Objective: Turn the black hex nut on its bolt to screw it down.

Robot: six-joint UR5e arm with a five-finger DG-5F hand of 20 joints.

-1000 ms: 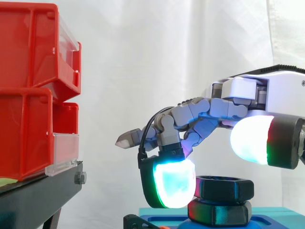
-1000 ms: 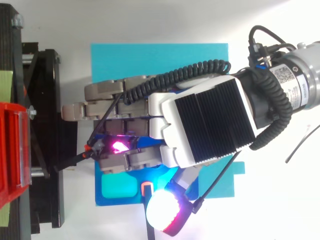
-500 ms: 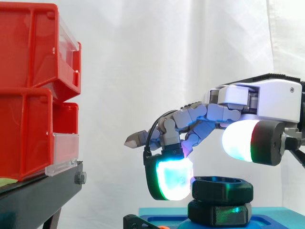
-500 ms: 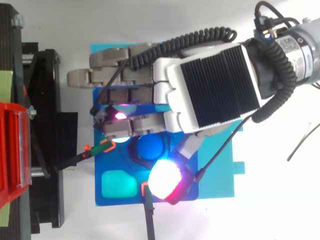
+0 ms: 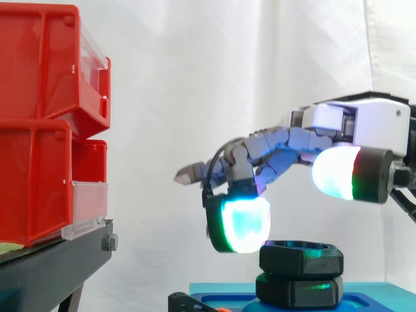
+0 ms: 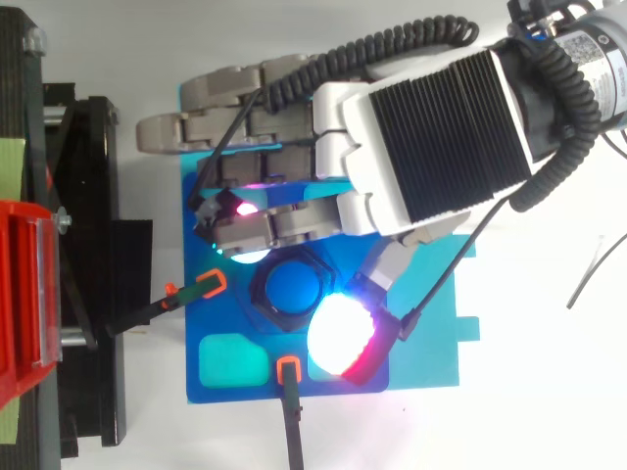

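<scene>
The black hex nut (image 5: 300, 258) sits on a blue bolt (image 6: 295, 286) above a second black nut (image 5: 299, 290) on the blue base (image 6: 220, 323). From above, the nut's black ring (image 6: 263, 305) surrounds the bolt's top. My hand (image 6: 431, 137) hovers over the base's far side with relaxed fingers and holds nothing. One fingertip (image 5: 240, 224) glows cyan just above and left of the nut, clear of it. The thumb pad (image 5: 335, 182) glows white and red, higher up on the right, apart from the nut.
Red bins (image 5: 45, 123) stand stacked on a black stand (image 5: 52, 266) at the left. Two orange-tipped black clamps (image 6: 206, 286) (image 6: 287, 370) hold the blue base near the nut. A teal pad (image 6: 233, 362) lies in the base's corner.
The cyan fingertip and thumb rose a little, and the hand slid towards the far side of the base, uncovering the nut from above.
</scene>
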